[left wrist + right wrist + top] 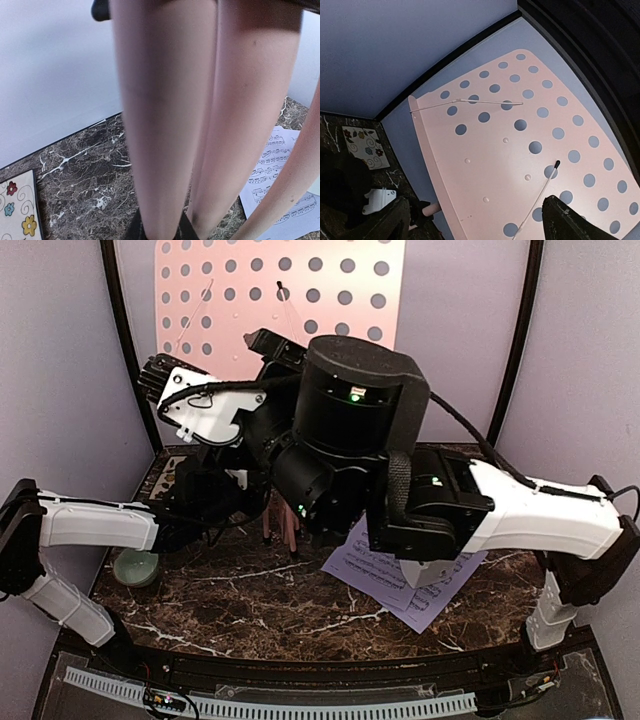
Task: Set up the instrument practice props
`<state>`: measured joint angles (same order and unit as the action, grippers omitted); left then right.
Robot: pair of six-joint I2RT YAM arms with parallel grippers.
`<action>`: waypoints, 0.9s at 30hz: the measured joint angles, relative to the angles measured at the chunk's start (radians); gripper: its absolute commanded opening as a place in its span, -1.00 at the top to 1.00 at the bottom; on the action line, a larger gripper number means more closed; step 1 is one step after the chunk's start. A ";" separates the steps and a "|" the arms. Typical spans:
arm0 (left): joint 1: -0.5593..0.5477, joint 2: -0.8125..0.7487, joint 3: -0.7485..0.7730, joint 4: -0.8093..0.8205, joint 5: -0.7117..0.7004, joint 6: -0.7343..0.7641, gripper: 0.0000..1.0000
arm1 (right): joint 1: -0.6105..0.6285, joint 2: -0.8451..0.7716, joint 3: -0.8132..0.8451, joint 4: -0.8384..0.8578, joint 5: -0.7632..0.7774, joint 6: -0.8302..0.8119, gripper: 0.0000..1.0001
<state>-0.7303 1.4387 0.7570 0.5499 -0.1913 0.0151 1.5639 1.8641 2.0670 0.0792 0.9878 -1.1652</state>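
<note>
The pink perforated music stand (pixel 285 290) stands upright at the back, its pink legs (pixel 285 528) partly hidden under my arms. My left gripper (pixel 160 227) is shut on one of the stand legs (pixel 160 125), which fill the left wrist view. My right gripper (pixel 158 375) is raised and open. In its wrist view the gripper (pixel 480 222) faces the stand's plate (pixel 520 150) without touching it. White sheet music (pixel 395 580) lies flat on the table at the right and also shows in the left wrist view (pixel 280 185). A pale grey shape (pixel 437 573), perhaps the metronome, sits on it, mostly hidden by my right arm.
A pale green bowl (pixel 137 566) sits at the left by my left forearm. The floral coaster (pixel 17 210) lies at the back left and also shows in the right wrist view (pixel 362 145). The table top is dark marble (pixel 250 610). Walls close in on three sides.
</note>
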 measured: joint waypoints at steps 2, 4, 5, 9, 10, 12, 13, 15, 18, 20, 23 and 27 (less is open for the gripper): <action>0.000 0.001 0.003 -0.005 0.000 0.000 1.00 | 0.009 -0.016 0.022 -0.088 -0.024 0.112 -0.99; 0.000 0.004 0.009 -0.010 -0.001 0.000 1.00 | 0.009 -0.050 0.020 -0.197 -0.071 0.247 -1.00; 0.000 0.005 0.010 -0.010 -0.002 0.000 1.00 | 0.009 -0.073 0.006 -0.244 -0.103 0.318 -1.00; 0.000 0.008 0.013 -0.013 -0.004 0.001 1.00 | -0.003 -0.218 -0.189 -0.334 -0.240 0.580 -0.92; 0.000 0.009 0.013 -0.013 -0.004 0.001 1.00 | -0.009 -0.259 -0.262 -0.337 -0.293 0.652 -0.89; 0.000 0.012 0.015 -0.012 -0.004 0.001 1.00 | -0.029 -0.322 -0.400 -0.328 -0.381 0.779 -0.85; 0.000 0.014 0.017 -0.011 -0.004 0.002 1.00 | -0.048 -0.351 -0.483 -0.314 -0.432 0.851 -0.82; 0.000 0.018 0.021 -0.010 -0.004 0.004 1.00 | -0.092 -0.385 -0.624 -0.286 -0.517 0.972 -0.77; 0.000 0.023 0.024 -0.007 -0.004 0.010 1.00 | -0.175 -0.401 -0.828 -0.213 -0.636 1.145 -0.67; 0.000 0.023 0.024 -0.006 -0.003 0.014 1.00 | -0.227 -0.399 -0.915 -0.186 -0.695 1.226 -0.59; 0.000 0.023 0.024 -0.006 0.000 0.022 1.00 | -0.319 -0.384 -0.979 -0.136 -0.775 1.330 -0.49; 0.000 0.023 0.024 -0.005 0.005 0.030 1.00 | -0.435 -0.329 -0.986 -0.041 -0.857 1.409 -0.39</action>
<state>-0.7303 1.4612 0.7811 0.5449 -0.1864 0.0448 1.1286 1.5352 1.0809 0.0383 0.1310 0.2436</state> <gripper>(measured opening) 0.135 0.726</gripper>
